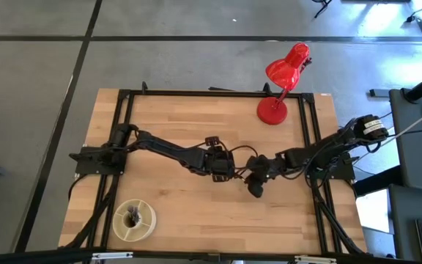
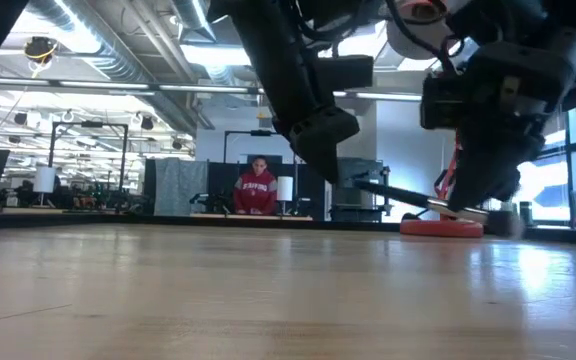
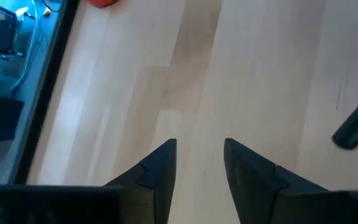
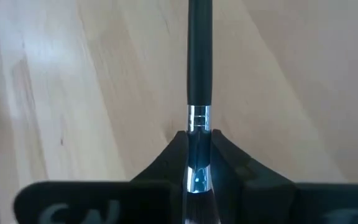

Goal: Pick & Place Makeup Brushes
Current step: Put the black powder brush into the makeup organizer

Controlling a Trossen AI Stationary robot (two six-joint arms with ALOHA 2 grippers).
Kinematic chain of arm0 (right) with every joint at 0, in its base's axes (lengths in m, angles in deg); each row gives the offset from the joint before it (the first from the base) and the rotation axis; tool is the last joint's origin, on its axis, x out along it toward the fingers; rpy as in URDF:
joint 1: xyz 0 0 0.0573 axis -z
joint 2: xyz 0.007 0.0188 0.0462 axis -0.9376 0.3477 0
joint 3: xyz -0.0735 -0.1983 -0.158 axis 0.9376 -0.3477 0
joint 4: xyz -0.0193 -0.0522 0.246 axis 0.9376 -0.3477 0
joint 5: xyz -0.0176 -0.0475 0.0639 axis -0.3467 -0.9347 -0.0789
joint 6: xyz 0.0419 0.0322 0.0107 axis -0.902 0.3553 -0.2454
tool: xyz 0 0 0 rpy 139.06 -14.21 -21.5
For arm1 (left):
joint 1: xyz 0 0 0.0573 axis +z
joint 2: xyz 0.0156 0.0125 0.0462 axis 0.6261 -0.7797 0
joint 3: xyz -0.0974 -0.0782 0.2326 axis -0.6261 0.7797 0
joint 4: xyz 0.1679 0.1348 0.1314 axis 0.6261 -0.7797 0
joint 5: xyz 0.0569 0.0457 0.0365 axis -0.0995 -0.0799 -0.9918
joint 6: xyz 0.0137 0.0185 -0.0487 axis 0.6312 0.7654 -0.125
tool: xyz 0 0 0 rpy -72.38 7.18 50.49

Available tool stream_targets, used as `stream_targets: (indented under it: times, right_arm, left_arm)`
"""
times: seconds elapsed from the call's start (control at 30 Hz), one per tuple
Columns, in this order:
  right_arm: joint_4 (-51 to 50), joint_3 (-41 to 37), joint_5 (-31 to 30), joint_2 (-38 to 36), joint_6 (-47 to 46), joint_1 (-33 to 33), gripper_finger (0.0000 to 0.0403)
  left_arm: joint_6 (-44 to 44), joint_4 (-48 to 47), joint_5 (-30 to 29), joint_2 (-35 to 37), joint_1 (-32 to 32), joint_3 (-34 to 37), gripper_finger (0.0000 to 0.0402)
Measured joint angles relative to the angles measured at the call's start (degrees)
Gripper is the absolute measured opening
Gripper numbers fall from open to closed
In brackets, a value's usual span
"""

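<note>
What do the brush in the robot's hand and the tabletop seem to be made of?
The brush in the right hand has a smooth matte black handle, probably plastic or painted wood, and a shiny silver collar that mirrors light, so likely metal. The tabletop looks like pale wood: grain lines and joined planks show, with a soft satin sheen.

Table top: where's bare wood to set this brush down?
Bare wood: the stretch between the red lamp and the left arm, and the near edge right of the holder. Crowded at centre, where left gripper meets right gripper, clamped on the brush.
</note>
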Motion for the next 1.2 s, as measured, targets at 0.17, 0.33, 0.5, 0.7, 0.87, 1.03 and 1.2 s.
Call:
stream_targets:
  times: [0.17,0.33,0.5,0.7,0.87,1.03,1.2]
  right_arm:
    - [1.3,0.1,-1.4,0.0,10.0,1.8,0.0046]
    - [1.5,0.1,-2.3,0.0,14.0,2.7,0.0046]
    - [2.2,0.1,-2.6,0.0,14.6,2.8,0.0046]
    - [2.1,0.1,-4.9,0.0,15.4,2.8,0.0046]
    - [2.3,0.1,-7.1,0.0,16.4,2.8,0.0047]
    - [2.6,0.1,-7.0,0.0,17.1,2.8,0.0047]
    - [3.1,0.1,-6.9,0.0,17.3,2.8,0.0047]
  left_arm:
    - [4.4,2.6,2.8,0.5,-0.1,0.0,0.0154]
    - [12.1,7.9,9.8,-0.1,0.4,0.0,0.019]
    - [16.4,9.6,16.4,-0.2,0.8,0.0,0.0213]
    - [18.4,9.2,31.5,-0.2,1.4,0.0,0.0211]
    - [17.9,9.9,37.5,-0.2,2.0,0.0,0.021]
    - [16.6,9.9,23.2,-0.2,2.0,0.0,0.021]
    - [20.1,9.3,25.0,-0.2,2.0,0.0,0.021]
